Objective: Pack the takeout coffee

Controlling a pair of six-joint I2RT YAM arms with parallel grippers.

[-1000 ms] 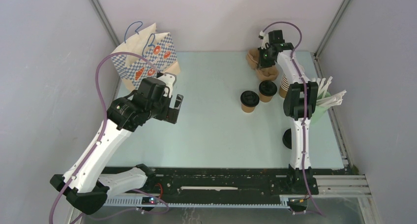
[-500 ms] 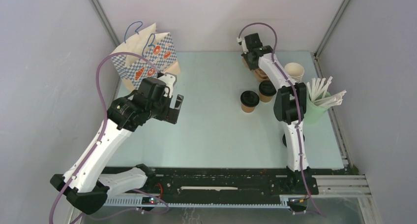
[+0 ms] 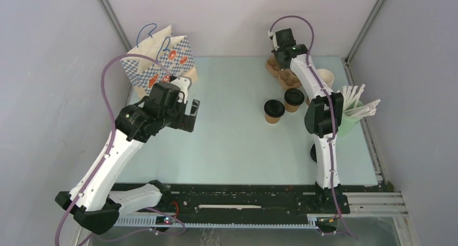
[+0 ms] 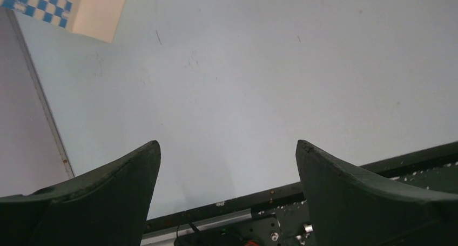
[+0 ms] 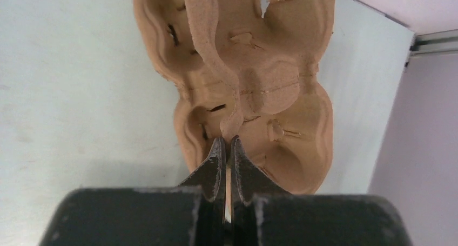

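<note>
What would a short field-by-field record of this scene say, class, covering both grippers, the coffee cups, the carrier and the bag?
Right gripper: shut, pinching the middle ridge of the cup carrier
Left gripper: open, empty, above the table
Lidded cups: two, upright on the table, side by side, outside the carrier
Paper bag: standing at the far left corner
Cups packed: none
</note>
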